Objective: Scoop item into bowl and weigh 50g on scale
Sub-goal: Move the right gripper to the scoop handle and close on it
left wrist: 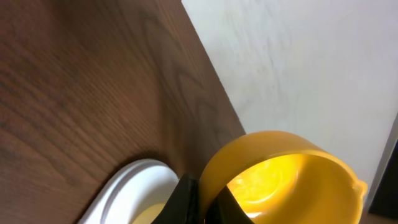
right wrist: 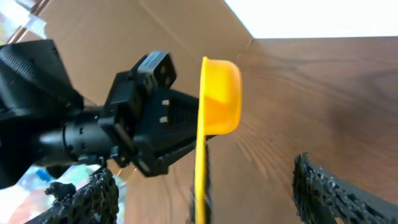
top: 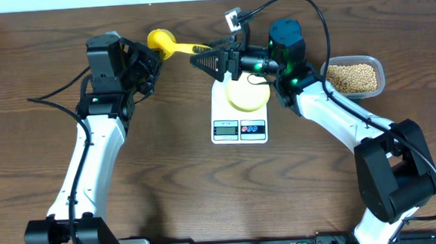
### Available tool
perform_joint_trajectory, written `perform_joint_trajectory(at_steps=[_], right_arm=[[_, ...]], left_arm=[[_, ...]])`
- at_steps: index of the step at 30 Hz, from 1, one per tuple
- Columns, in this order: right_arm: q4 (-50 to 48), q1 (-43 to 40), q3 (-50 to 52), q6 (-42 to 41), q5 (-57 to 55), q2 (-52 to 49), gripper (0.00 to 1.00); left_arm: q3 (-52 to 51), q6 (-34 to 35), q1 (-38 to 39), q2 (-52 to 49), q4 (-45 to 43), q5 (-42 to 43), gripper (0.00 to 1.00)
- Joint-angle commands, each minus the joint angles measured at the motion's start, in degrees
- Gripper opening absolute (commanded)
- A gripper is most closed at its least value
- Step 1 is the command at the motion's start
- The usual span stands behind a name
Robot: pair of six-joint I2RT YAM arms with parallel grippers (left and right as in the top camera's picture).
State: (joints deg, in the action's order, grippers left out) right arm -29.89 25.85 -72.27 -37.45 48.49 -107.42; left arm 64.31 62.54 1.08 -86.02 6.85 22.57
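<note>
Many small tan beans [top: 354,76] lie in a clear rectangular container [top: 382,76] at the right side of the tabletop [top: 168,177], well apart from the scale.

One pale-yellow bowl [top: 248,96] sits on the platform of the white scale [top: 225,113], at the middle of the tabletop. The scale's display faces the near edge, and its reading is too small to tell.

One bright yellow scoop [top: 159,41] is held above the tabletop at the far side, left of the scale. Its cup is to the left and its handle runs right.

Left tool [top: 149,60]: pinching the rim of the scoop's cup. The left wrist view shows black fingers [left wrist: 186,199] pressed to the yellow scoop at the cup's rim.

Right tool [top: 200,61]: above the scale's far edge, pointing left, jaws spread. In the right wrist view its fingers [right wrist: 336,190] stand wide on either side of the handle, apart from it.
</note>
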Motion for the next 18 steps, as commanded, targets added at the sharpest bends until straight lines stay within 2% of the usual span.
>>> perform_joint_trajectory(at_steps=[1,6,11,18], right_arm=[[-0.59,0.20,-1.18,1.75,-2.73,-0.61,0.88],[-4.15,0.20,-1.18,-1.46,-3.39,-0.61,0.87],[-7.32,0.50,-1.18,-3.87,-3.76,-0.61,0.85],[-7.96,1.14,-1.18,-3.87,-7.04,-0.61,0.87]], left_arm=[[0.42,5.73,0.02,0.83,-0.04,-1.16,0.08],[0.42,6.25,0.02,0.83,-0.02,-1.09,0.08],[0.42,14.32,0.02,0.83,-0.04,-0.94,0.08],[0.42,16.70,0.22,0.83,0.57,-0.96,0.07]])
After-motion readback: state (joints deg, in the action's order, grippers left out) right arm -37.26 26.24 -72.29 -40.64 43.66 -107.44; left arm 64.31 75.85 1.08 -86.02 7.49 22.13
